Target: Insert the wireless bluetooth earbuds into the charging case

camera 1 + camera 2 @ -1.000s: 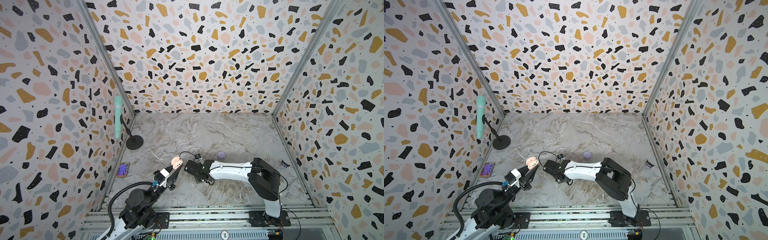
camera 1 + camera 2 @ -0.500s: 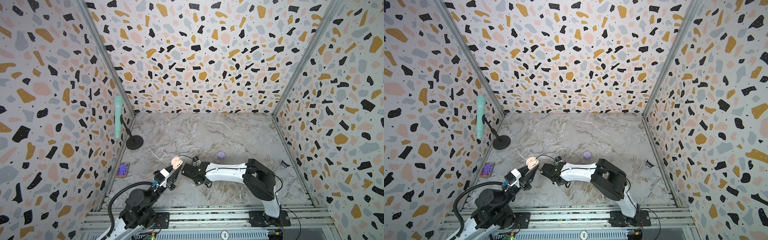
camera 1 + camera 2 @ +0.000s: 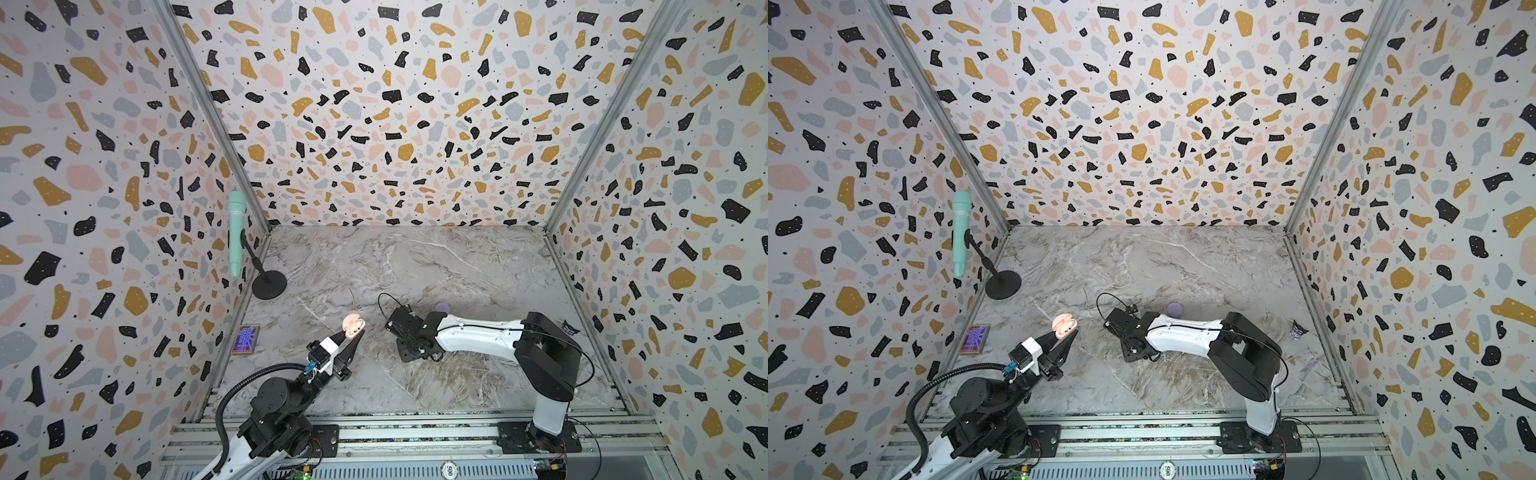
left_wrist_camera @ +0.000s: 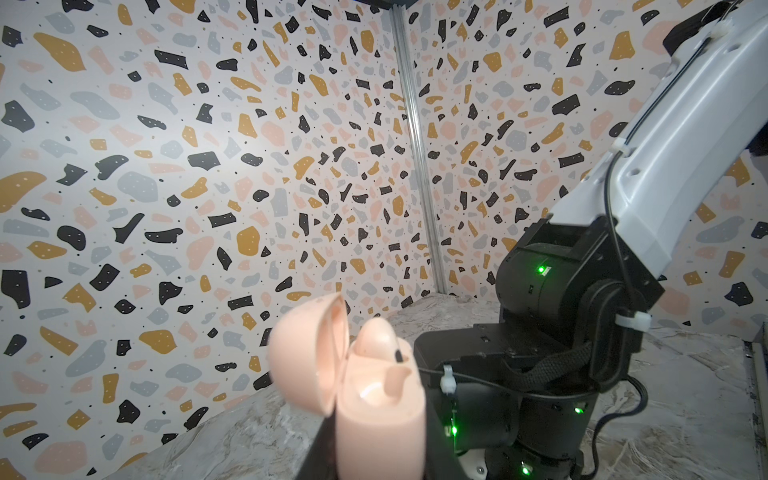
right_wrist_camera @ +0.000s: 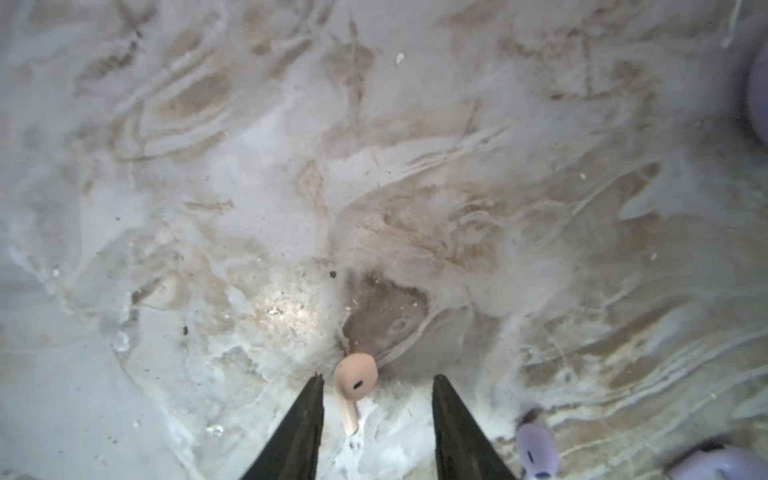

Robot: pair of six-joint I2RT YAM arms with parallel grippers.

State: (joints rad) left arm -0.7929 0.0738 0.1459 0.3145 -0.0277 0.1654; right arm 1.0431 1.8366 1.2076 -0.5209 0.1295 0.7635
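My left gripper (image 3: 352, 336) is shut on the pink charging case (image 3: 353, 325) (image 3: 1064, 324) and holds it up above the table, lid open. In the left wrist view the case (image 4: 379, 415) has its lid (image 4: 307, 353) swung back, with one pink earbud (image 4: 374, 338) seated inside. My right gripper (image 5: 379, 377) points down at the table, open. A second pink earbud (image 5: 356, 380) lies on the marble between its fingers, close to one fingertip (image 5: 316, 380) and apart from both. A lavender earbud (image 5: 536, 451) lies just outside the other finger.
A lavender case (image 3: 442, 307) (image 3: 1174, 308) sits on the table behind the right arm. A teal microphone (image 3: 237, 232) on a black stand (image 3: 269, 284) is at the left wall. A small colourful card (image 3: 248, 338) lies nearby, and a dark wrapper (image 3: 569, 327) lies at the right wall.
The right arm's wrist reached a little left toward the case, then drew back to the right. The left arm with the case has not moved.
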